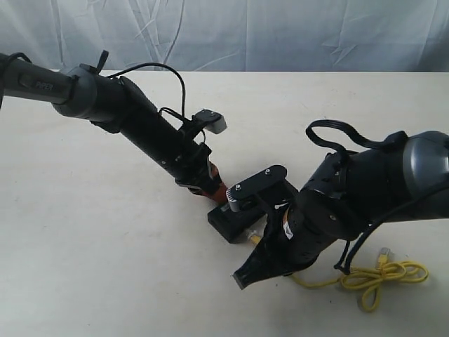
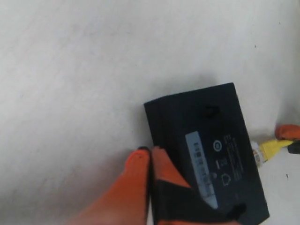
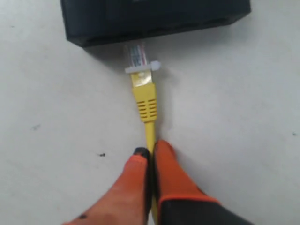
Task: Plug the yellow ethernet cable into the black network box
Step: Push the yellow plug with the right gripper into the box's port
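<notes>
Cable (image 1: 382, 275): exterior, loops on desk (image 1: 105, 232), right; near end hidden.
Box (image 1: 223, 226): half covered by right arm (image 1: 365, 182).
Left pincer (image 2: 150, 153): closed, tips against Box edge.
Right pincer (image 3: 150, 151): clamped on Cable; plug (image 3: 139, 58) at Box side, seating unclear.

The ethernet cable (image 3: 146, 107) ends against the network box (image 3: 154, 18).

A cream, matte worktop (image 1: 105, 232) fills the exterior view from 3 o'clock round through 6 to 9 o'clock. Beyond its far edge, at 12 o'clock, hangs a wrinkled pale grey-blue backdrop cloth (image 1: 280, 31), creased in long folds. Close up, the worktop surface looks faintly mottled and carries a few tiny dark specks (image 3: 101, 154).
</notes>
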### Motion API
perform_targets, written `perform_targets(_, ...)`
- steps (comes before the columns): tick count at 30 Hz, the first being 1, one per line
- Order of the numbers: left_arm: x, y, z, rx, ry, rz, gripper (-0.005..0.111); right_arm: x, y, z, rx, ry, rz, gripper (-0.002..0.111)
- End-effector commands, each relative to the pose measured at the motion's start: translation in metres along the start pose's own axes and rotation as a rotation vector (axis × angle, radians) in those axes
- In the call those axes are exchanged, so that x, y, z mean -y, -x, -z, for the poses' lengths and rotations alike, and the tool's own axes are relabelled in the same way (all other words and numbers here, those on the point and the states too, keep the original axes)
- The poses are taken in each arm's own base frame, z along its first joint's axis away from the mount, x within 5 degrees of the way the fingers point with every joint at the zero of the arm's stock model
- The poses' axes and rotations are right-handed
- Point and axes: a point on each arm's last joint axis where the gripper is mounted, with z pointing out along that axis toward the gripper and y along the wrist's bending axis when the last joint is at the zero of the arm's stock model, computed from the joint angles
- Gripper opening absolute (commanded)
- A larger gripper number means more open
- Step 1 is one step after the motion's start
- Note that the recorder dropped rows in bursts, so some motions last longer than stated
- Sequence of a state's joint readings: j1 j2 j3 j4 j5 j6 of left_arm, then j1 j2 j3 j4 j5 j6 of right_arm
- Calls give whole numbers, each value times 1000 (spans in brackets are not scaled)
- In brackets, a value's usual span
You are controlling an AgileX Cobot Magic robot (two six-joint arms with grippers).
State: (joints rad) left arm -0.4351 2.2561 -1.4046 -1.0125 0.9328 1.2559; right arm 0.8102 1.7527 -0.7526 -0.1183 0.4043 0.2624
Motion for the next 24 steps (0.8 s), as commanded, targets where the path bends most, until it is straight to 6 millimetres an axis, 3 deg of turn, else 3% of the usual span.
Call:
perform_targets(1, -2, -1, -3, -9, 20, 19, 0, 0, 2, 0, 17, 4, -32, -1)
perform_targets(13, -2, -1, -3, -11, 14, 19, 0, -2, 10, 1, 104, 24, -9, -1)
perform_targets(16, -2, -1, -3, -11, 14, 19, 0, 0, 3, 0, 34, 2, 93, -1)
perform_targets(24, -8, -5, 0, -37, 63, 66, 0, -1, 5, 0, 51, 4, 178, -1)
